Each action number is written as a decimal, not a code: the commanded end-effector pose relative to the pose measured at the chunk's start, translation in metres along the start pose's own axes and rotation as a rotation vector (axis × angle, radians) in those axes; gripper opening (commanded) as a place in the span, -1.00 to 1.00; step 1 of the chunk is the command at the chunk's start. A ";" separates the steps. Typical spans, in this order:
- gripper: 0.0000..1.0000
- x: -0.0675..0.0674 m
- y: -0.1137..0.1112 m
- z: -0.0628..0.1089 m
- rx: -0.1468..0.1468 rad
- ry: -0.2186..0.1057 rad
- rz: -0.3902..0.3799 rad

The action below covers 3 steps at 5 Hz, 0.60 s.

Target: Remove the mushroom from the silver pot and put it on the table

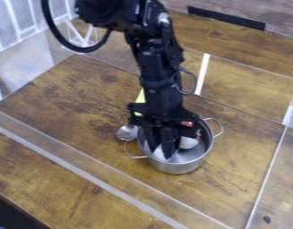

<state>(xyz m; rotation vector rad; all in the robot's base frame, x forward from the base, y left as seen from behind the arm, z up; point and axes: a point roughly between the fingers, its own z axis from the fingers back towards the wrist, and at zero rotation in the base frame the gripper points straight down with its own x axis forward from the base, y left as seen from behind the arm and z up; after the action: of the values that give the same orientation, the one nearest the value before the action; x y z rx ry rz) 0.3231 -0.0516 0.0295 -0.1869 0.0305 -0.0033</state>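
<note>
Camera view: the mushroom (187,141) lies in the silver pot (182,163) on the counter (64,125), probably light, smooth-skinned; its thick stem offers the best hold. Whether the end effector (164,146) grips it, I cannot tell.

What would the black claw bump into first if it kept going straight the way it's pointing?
Probably the mushroom in the silver pot; the claw already points down into the pot, though one view can't settle the depth.

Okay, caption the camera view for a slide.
Black pincer reaching into the silver pot beside the spoon on a wooden table.
</note>
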 end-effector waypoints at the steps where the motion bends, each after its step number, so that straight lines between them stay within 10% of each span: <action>1: -1.00 -0.002 0.009 0.042 0.008 -0.061 -0.023; 3: -1.00 -0.001 -0.010 0.068 0.001 -0.062 -0.042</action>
<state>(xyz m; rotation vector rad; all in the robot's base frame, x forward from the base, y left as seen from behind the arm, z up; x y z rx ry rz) 0.3163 -0.0465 0.0709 -0.1846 0.0563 -0.0195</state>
